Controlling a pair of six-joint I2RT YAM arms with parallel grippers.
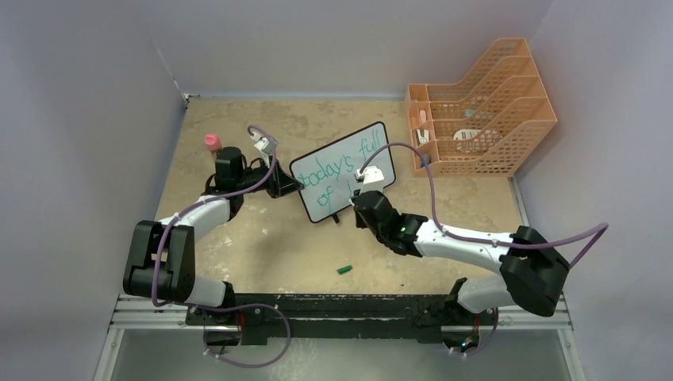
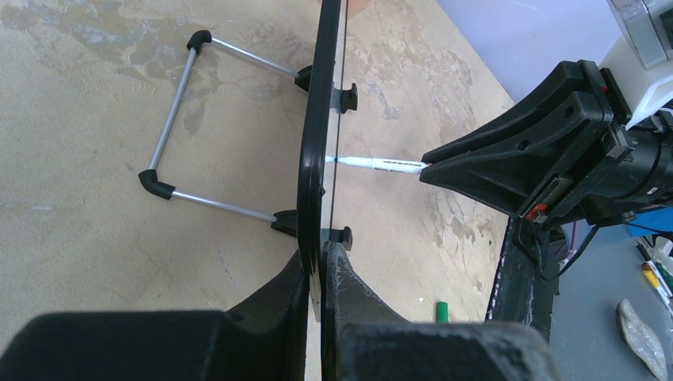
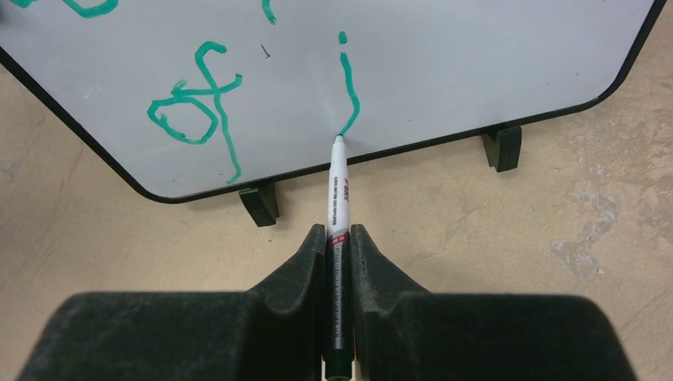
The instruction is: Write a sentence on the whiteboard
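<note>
whiteboard (image 1: 343, 171) is being held upright mid-table, left edge clamped in left gripper (image 2: 321, 266); judged light, stiff, slick, tippy, frame edge being the best grip. marker (image 3: 340, 190) is being clenched by right gripper (image 3: 340, 238), tip on whiteboard.

Setting: robot lab test cell. Plain lilac walls (image 1: 79, 95) box in a beige worktop (image 1: 262, 246); left arm (image 1: 194, 216) and right arm (image 1: 464, 238) bolted to a rail (image 1: 357, 305); orange file rack (image 1: 496, 95) in corner.

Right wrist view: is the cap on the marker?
No, the marker shows a bare tip pressed on the whiteboard at the end of a green stroke.
</note>
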